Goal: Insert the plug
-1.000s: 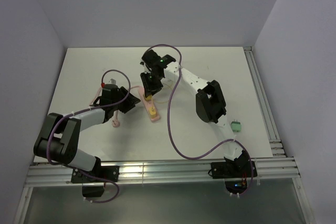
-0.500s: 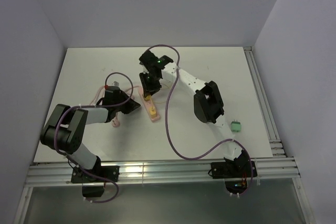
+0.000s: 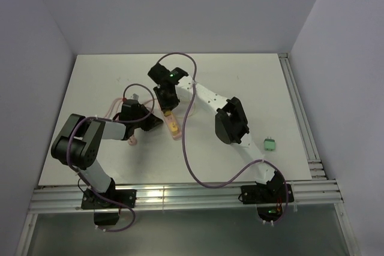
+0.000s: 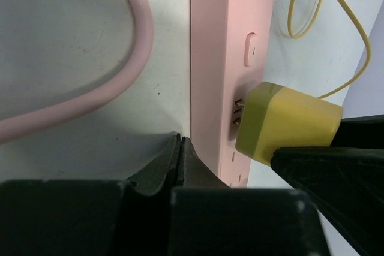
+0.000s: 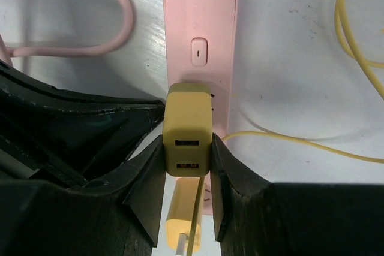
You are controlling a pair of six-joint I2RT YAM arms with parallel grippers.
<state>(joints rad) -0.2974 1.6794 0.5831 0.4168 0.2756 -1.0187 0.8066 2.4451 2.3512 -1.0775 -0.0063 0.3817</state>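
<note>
A mustard-yellow plug (image 5: 188, 139) with two USB ports sits between the fingers of my right gripper (image 5: 188, 148), which is shut on it. It stands over the pink power strip (image 5: 201, 22). In the left wrist view the plug (image 4: 288, 124) meets the strip (image 4: 222, 46) with a short length of its metal prongs (image 4: 237, 112) still showing. My left gripper (image 4: 180, 142) is shut on nothing, and its tips lie against the strip's long left edge. From above, both grippers (image 3: 155, 122) (image 3: 167, 111) crowd around the strip (image 3: 176, 134).
A second yellow plug (image 5: 183, 220) with a yellow cable (image 5: 288, 139) sits in the strip below the held one. The strip's pink cord (image 4: 90, 97) loops to the left. A small green adapter (image 3: 270, 144) lies at the right of the table.
My left gripper has closed and slid in against the strip's side. The right arm with the plug has turned a little over the strip.
</note>
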